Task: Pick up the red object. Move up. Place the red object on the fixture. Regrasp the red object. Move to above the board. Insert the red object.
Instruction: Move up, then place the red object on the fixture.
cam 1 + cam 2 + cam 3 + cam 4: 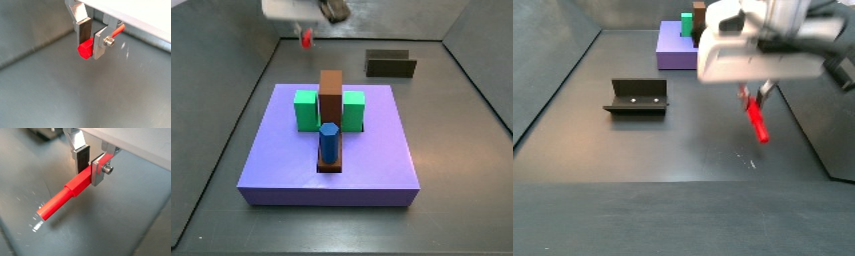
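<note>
My gripper (90,170) is shut on the red object (67,195), a long thin red peg with a thicker hexagonal end clamped between the silver fingers (100,42). In both wrist views the peg hangs over bare grey floor. In a side view the gripper (754,97) holds the peg (756,118) tilted, its lower tip just above the floor, well to the side of the fixture (636,96). From the opposite side, the peg (306,39) hangs beyond the board (278,150), apart from the fixture (390,64).
The lavender board carries green blocks (305,110), a brown bar (331,95) and a blue hexagonal peg (329,140). Grey walls close in the floor (647,150) on all sides. The board (676,52) lies at the far end in a side view.
</note>
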Available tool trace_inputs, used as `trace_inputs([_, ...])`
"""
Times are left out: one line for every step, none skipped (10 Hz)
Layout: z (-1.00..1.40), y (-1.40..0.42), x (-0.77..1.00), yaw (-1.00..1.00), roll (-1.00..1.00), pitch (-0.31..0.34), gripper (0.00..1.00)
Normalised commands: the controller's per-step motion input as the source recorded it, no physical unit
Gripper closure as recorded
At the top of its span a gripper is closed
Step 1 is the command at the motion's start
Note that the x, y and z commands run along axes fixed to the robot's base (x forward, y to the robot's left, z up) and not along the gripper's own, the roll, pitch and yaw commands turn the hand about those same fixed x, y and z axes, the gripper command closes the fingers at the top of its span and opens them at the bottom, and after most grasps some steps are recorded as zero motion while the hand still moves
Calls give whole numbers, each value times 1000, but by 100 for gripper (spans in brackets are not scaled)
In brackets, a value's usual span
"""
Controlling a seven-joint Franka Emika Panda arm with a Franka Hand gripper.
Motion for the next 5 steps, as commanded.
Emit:
trace_inputs([369,2,-36,-21,76,34,100])
trace_inputs([-20,0,0,0,-43,0,100])
trace_inputs([0,0,0,-77,-449,-46,100])
trace_inputs([157,114,177,-194,-1000,-220,100])
trace_inputs([131,114,294,-214,-1000,-363,100])
